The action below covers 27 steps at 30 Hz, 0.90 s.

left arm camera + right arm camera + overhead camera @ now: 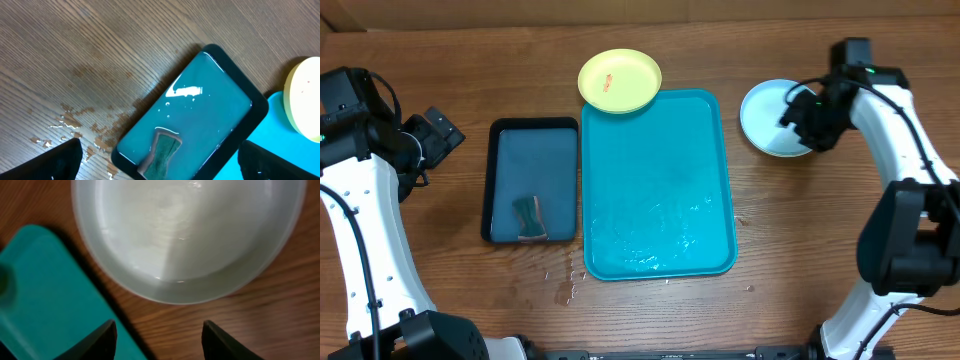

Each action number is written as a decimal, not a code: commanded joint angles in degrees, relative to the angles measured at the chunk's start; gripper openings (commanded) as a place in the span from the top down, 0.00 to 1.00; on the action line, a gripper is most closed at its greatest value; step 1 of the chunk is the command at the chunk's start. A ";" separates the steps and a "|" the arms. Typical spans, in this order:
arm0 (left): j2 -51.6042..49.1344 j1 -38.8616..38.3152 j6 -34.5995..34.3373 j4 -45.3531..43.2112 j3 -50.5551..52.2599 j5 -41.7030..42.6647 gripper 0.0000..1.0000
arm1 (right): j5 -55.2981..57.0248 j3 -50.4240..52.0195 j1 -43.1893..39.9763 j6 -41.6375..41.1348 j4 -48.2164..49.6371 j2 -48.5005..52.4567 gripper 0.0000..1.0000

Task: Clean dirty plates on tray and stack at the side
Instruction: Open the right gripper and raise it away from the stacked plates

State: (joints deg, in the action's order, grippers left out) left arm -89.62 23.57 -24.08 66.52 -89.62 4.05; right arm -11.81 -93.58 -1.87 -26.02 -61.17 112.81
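While the right gripper [157,328], fingers apart, hovers over the light blue plate [763,122] set aside, the smeared yellow plate [620,82] seems next to clean.

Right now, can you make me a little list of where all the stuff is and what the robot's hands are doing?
teal tray: wet, no plate lying flat inside
yellow plate: overlaps a corner of the tray's rim, red smear on it
pale blue plate: on the table beside the tray, no smear seen
right hand: open, above that plate's edge
left hand: open, holding nothing
dark tray: holds water and a sponge
water drops: on the table by the trays
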 commanded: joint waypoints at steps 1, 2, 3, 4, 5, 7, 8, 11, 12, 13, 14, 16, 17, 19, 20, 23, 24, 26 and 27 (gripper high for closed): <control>0.39 0.02 -0.79 0.11 -0.96 0.00 0.00 | -0.28 -10.29 3.37 1.64 -2.47 -0.57 0.44; 0.39 0.02 -0.79 0.11 -0.96 -0.02 0.00 | -0.31 -13.11 4.28 1.62 -3.78 -0.37 0.44; 0.39 0.02 -0.79 0.13 -0.96 0.00 0.00 | -0.31 -15.96 5.22 1.62 -5.05 0.02 0.44; 0.39 0.02 -0.79 0.13 -0.96 0.00 0.00 | -0.55 -18.91 6.12 1.62 -6.23 0.48 0.44; 0.39 0.02 -0.79 0.13 -0.96 0.00 0.00 | -1.29 -22.16 7.17 1.60 -7.26 1.31 0.44; 0.39 0.02 -0.79 0.13 -0.96 0.00 0.00 | -3.08 -27.56 9.18 0.83 -8.61 3.08 0.43; 0.39 0.02 -0.79 0.13 -0.96 0.00 0.00 | -3.56 -29.38 10.14 0.50 -8.72 3.91 0.43; 0.39 0.02 -0.79 0.13 -0.96 0.00 0.00 | -3.28 -31.41 12.96 -1.27 -7.61 6.03 0.42; 0.39 0.02 -0.79 0.13 -0.96 0.00 0.00 | -3.26 -31.36 14.05 -1.88 -7.06 6.93 0.41; 0.39 0.02 -0.79 0.13 -0.96 0.00 0.00 | -3.26 -31.36 14.95 -2.34 -6.67 7.82 0.40; 0.39 0.02 -0.79 0.13 -0.96 0.00 0.00 | -3.26 -31.36 15.91 -2.34 -6.12 8.83 0.39; 0.39 0.02 -0.79 0.13 -0.96 0.00 0.00 | -2.73 -31.34 18.03 -2.62 -4.24 11.02 0.38; 0.39 0.02 -0.79 0.13 -0.96 0.00 0.00 | -1.92 -31.30 19.10 -2.80 -3.10 12.20 0.37; 0.39 0.02 -0.79 0.13 -0.96 -0.02 0.00 | -0.76 -31.30 20.79 -4.02 -1.31 14.14 0.35; 0.39 0.02 -0.79 0.13 -0.96 0.00 0.00 | -0.68 -31.30 21.49 -4.72 -0.39 15.02 0.35; 0.39 0.02 -0.79 0.13 -0.96 0.00 0.00 | -0.61 -31.28 22.95 -7.32 2.49 17.62 0.35; 0.39 0.02 -0.79 0.13 -0.96 -0.02 0.00 | -0.61 -31.28 23.28 -8.35 3.39 18.45 0.35; 0.39 0.02 -0.79 0.13 -0.96 -0.02 0.00 | -0.50 -31.26 23.69 -9.99 4.68 19.65 0.36; 0.39 0.02 -0.79 0.11 -0.96 0.00 0.00 | -0.17 -31.26 23.89 -10.73 5.35 20.17 0.36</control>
State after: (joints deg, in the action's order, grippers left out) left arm -89.62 23.57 -24.08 66.52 -89.62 4.05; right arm -13.23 -124.49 22.17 -32.99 -57.01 132.51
